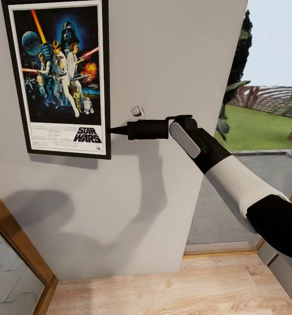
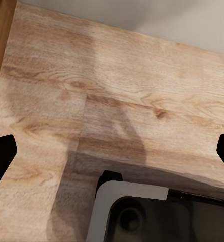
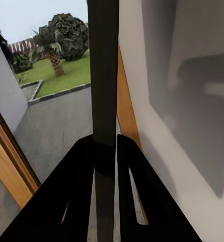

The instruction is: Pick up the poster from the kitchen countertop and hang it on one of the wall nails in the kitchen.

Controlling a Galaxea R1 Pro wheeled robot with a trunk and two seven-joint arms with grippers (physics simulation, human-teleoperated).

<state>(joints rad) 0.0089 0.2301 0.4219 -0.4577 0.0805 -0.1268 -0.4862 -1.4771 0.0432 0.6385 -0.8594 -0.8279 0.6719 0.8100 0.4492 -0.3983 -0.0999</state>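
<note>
From my head camera, the poster (image 1: 60,76) sits flat against the pale wall (image 1: 172,65), just ahead of my right gripper (image 1: 115,130), whose dark tips meet its lower right frame edge beside the "STAR WARS" lettering. A small white nail or hook (image 1: 138,112) projects from the wall just above my wrist; I cannot tell whether the poster hangs from any nail yet. My judgement: it is a light, stiff, thin board with a slim black frame and a smooth, probably slippery face, so the edge is the place to pinch, and a pinch that low could let it swing.

My left wrist camera looks down at pale, knotty wood-grain floor (image 2: 117,75), matte and planked, with my robot's own grey and black base (image 2: 157,212) below. The 2 dark fingertips (image 2: 2,151) of my left gripper (image 2: 114,148) sit far apart, spread wide with nothing between them.

My right wrist camera looks along 2 black, wedge-shaped fingers (image 3: 66,196) pressed close on a thin dark strip running straight out ahead of them (the poster's frame seen edge-on, I judge). To one side is smooth grey wall, to the other a wooden door frame (image 3: 127,111), paving and a lawn with trees (image 3: 66,35).
</note>
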